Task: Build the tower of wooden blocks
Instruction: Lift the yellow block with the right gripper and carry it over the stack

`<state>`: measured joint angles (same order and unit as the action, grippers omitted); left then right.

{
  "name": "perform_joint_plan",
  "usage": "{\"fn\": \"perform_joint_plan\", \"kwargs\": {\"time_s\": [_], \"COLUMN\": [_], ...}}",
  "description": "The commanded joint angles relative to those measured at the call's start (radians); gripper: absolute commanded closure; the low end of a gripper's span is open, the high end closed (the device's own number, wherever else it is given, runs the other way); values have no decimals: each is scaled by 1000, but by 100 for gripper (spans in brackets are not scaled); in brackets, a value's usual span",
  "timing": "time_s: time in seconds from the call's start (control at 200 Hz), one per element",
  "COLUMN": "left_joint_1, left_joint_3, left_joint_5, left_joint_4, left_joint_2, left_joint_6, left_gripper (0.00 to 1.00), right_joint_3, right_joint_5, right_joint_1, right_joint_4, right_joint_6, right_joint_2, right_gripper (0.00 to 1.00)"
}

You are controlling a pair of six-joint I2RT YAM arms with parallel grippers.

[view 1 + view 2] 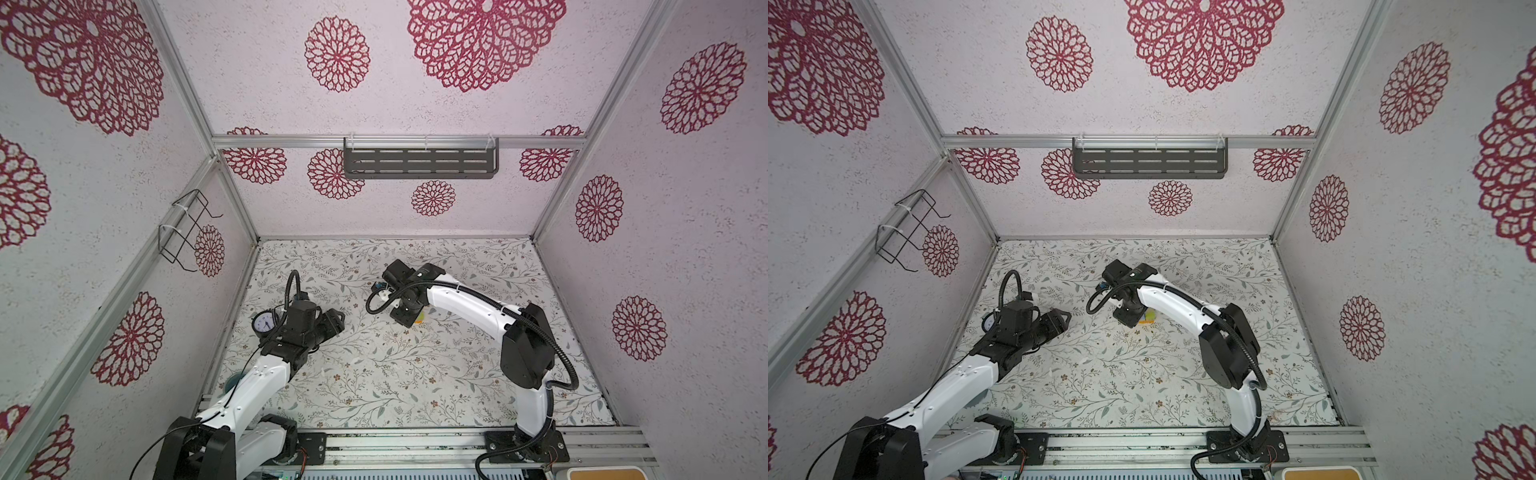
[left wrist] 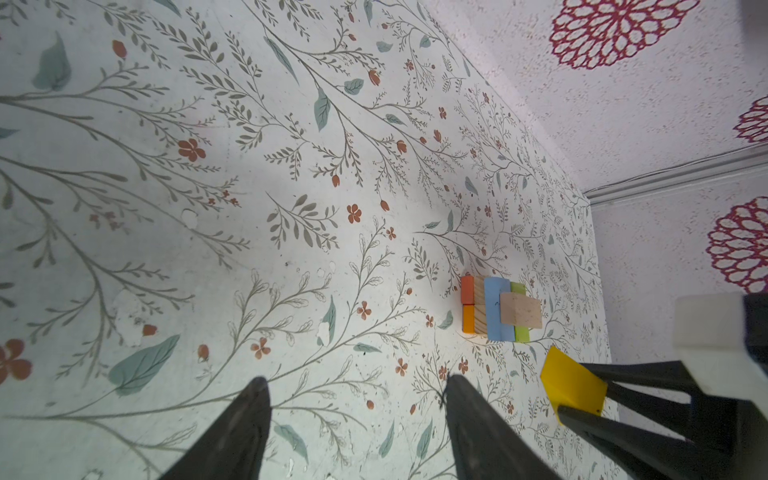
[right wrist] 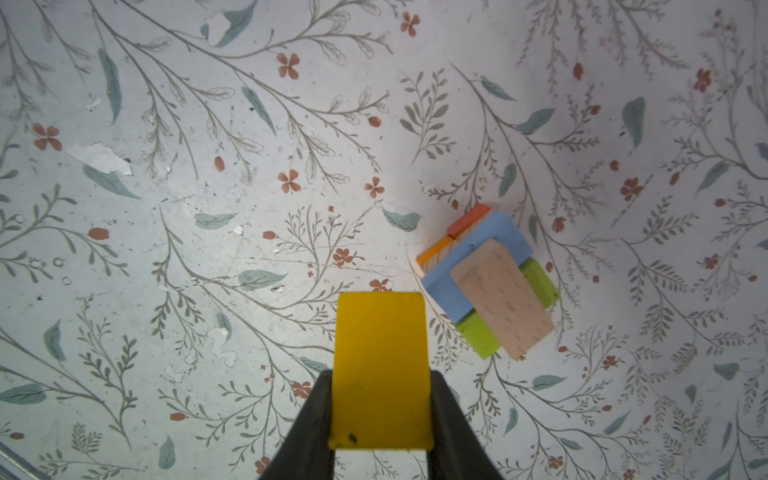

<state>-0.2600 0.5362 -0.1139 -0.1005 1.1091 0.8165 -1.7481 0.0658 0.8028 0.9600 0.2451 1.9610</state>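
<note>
The tower [image 3: 490, 282] is a short stack on the floral table: orange blocks [image 3: 467, 218] lowest, a light blue block [image 3: 498, 232] and a lime green block [image 3: 478, 336] side by side above, and a tan block [image 3: 503, 299] lying across them. My right gripper [image 3: 381, 374] is shut on a flat yellow block [image 3: 380, 332] and holds it in the air beside the tower, not over it. The left wrist view shows the same tower [image 2: 498, 311] and yellow block [image 2: 573, 386]. My left gripper [image 2: 355, 379] is open and empty, well to the left [image 1: 338, 322]. In both top views the right arm hides most of the tower [image 1: 1149, 318].
A small round dial [image 1: 265, 323] sits by the left arm near the left wall. A dark slotted shelf [image 1: 419, 160] hangs on the back wall and a wire rack [image 1: 187, 232] on the left wall. Walls enclose the floral table [image 1: 415, 374] on three sides.
</note>
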Motion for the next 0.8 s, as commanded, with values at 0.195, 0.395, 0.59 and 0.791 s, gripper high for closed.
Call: {"fn": "perform_joint_plan", "kwargs": {"time_s": [0.195,0.395,0.59,0.791], "left_joint_1": [-4,-6,-8,-11], "left_joint_3": [35,76,107,125], "left_joint_5": [7,15,28,26], "left_joint_4": [76,79,84,87], "left_joint_2": [67,116,150,176], "left_joint_6": [18,6,-2,-4], "left_gripper": [31,31,31,31], "right_joint_3": [-16,-40,-63,-96], "right_joint_5": [-50,-66,-69,-73], "right_joint_1": [-82,-115,-126,-128], "right_joint_4": [-9,-21,-15,1], "right_joint_6": [104,137,155,173], "right_joint_2": [-53,-33,13,56], "right_gripper": [98,99,99,100]}}
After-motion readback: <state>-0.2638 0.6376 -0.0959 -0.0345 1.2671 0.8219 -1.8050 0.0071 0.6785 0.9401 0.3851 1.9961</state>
